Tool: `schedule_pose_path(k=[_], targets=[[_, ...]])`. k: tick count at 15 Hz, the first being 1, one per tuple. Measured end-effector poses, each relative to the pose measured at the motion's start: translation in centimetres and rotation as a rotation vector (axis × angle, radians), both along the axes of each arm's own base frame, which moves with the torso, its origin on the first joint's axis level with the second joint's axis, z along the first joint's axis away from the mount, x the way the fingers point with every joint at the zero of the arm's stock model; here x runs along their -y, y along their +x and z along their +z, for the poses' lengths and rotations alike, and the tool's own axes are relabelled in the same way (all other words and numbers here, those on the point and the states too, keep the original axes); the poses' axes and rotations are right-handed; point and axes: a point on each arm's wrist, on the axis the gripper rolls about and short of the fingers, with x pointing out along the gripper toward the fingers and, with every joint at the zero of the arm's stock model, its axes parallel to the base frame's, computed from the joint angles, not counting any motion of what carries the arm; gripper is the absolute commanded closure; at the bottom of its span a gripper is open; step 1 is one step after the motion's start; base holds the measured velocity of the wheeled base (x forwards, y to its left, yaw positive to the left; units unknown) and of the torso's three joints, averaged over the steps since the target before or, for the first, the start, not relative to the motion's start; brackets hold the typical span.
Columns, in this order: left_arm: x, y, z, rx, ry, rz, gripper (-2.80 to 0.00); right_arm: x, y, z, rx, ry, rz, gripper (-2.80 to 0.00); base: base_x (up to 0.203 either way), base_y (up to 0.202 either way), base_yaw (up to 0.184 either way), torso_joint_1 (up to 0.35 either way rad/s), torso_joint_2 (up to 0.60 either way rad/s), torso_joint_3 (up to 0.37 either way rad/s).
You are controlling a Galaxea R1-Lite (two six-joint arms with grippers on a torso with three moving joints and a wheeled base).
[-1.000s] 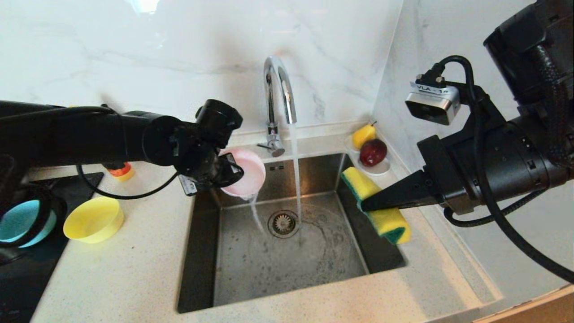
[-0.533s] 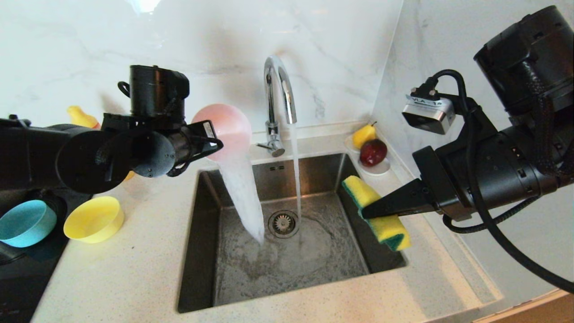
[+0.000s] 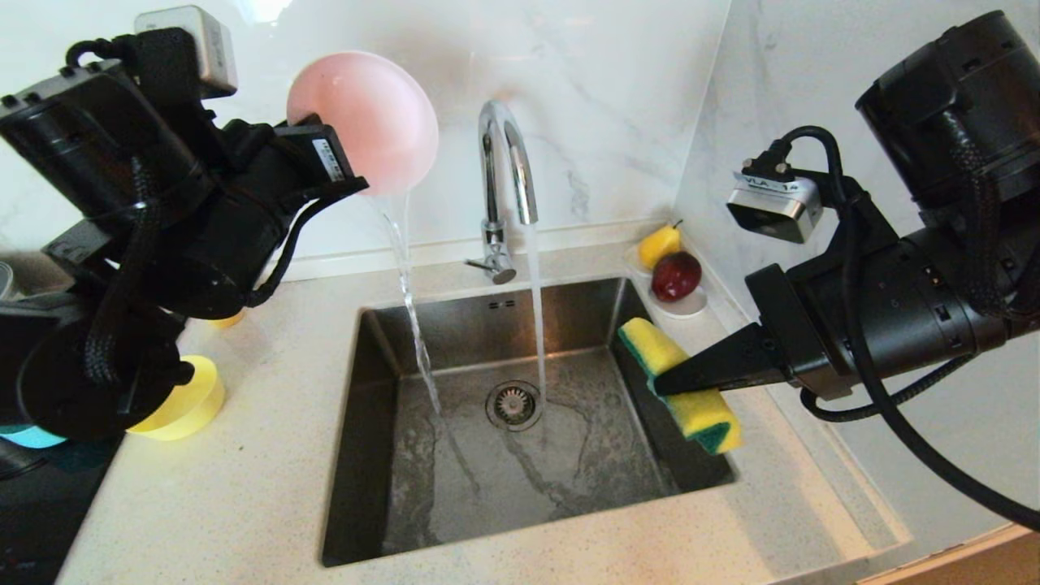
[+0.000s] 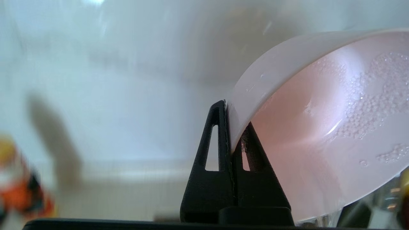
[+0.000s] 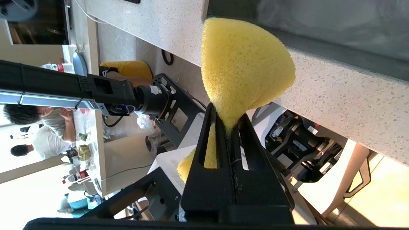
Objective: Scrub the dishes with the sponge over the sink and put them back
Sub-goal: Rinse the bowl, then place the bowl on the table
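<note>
High at the left, before the marble wall, my left gripper (image 3: 348, 180) is shut on the rim of the pale pink bowl (image 3: 366, 122). The bowl is tipped on edge, and a thin stream of water falls from it into the steel sink (image 3: 520, 487). The left wrist view shows the left gripper (image 4: 230, 119) pinching the wet pink bowl's (image 4: 319, 127) rim. Over the sink's right edge, my right gripper (image 3: 662, 382) is shut on the yellow-and-green sponge (image 3: 705, 406). In the right wrist view, the right gripper (image 5: 228, 119) squeezes the sponge (image 5: 246, 67). The yellow bowl (image 3: 195, 398) and a sliver of the blue bowl (image 3: 24, 437) sit on the left, partly behind my arm.
The chrome faucet (image 3: 505, 162) runs a steady stream beside the drain strainer (image 3: 513, 404). A white saucer (image 3: 686, 307) with a pear and a red fruit stands at the back right corner. A black cooktop (image 3: 32, 512) lies at the far left.
My left arm has risen and rolled, carrying the pink bowl from the sink's back left up in front of the wall. Its pour thinned from a broad sheet to a trickle. The right arm stayed still.
</note>
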Motion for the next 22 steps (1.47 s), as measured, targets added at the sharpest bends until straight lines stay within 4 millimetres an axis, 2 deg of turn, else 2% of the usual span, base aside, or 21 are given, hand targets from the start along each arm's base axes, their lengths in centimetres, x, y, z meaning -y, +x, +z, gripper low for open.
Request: schedule_pose_path(k=[2, 6, 9, 11, 14, 16, 17, 19, 22], targets=[[-0.4, -1.1, 0.6, 0.086, 0.038, -0.024, 0.00, 0.0, 0.0, 0.1, 0.001, 0.001, -0.001, 0.00, 0.000, 0.000, 0.000, 0.000, 0.00, 0.000], [-0.9, -2.5, 1.6, 0.138, 0.037, -0.039, 0.00, 0.0, 0.0, 0.1, 0.001, 0.002, -0.002, 0.00, 0.000, 0.000, 0.000, 0.000, 0.00, 0.000], [-1.2, -2.6, 1.4, 0.106, 0.052, -0.016, 0.00, 0.1, -0.1, 0.2, 0.003, 0.006, -0.002, 0.00, 0.000, 0.000, 0.000, 0.000, 0.00, 0.000], [-1.9, -1.9, 0.3, -0.006, 0.071, 0.034, 0.00, 0.2, -0.2, 0.1, 0.002, 0.002, -0.005, 0.00, 0.000, 0.000, 0.000, 0.000, 0.00, 0.000], [-3.1, -1.6, -1.8, -0.282, 0.081, 0.093, 0.00, 0.3, -0.3, -0.2, -0.009, -0.008, -0.005, 0.00, 0.000, 0.000, 0.000, 0.000, 0.00, 0.000], [-4.4, -2.1, -2.0, -0.480, 0.054, 0.088, 0.00, 0.3, -0.3, -0.5, -0.014, -0.013, -0.006, 0.00, 0.000, 0.000, 0.000, 0.000, 0.00, 0.000], [-5.2, -2.4, -1.3, -0.555, 0.017, 0.073, 0.00, 0.3, -0.3, -0.5, -0.016, -0.015, -0.008, 0.00, 0.000, 0.000, 0.000, 0.000, 0.00, 0.000], [-8.0, -3.5, 0.3, -0.728, -0.102, 0.040, 0.00, 0.5, -0.1, -0.6, -0.020, -0.019, -0.016, 0.00, 0.000, 0.000, 0.000, 0.000, 0.00, 0.000], [-12.8, -5.6, -0.2, -0.979, -0.306, 0.085, 0.00, 0.6, 0.0, -0.9, -0.025, -0.025, -0.021, 0.00, 0.000, 0.000, 0.000, 0.000, 0.00, 0.000]])
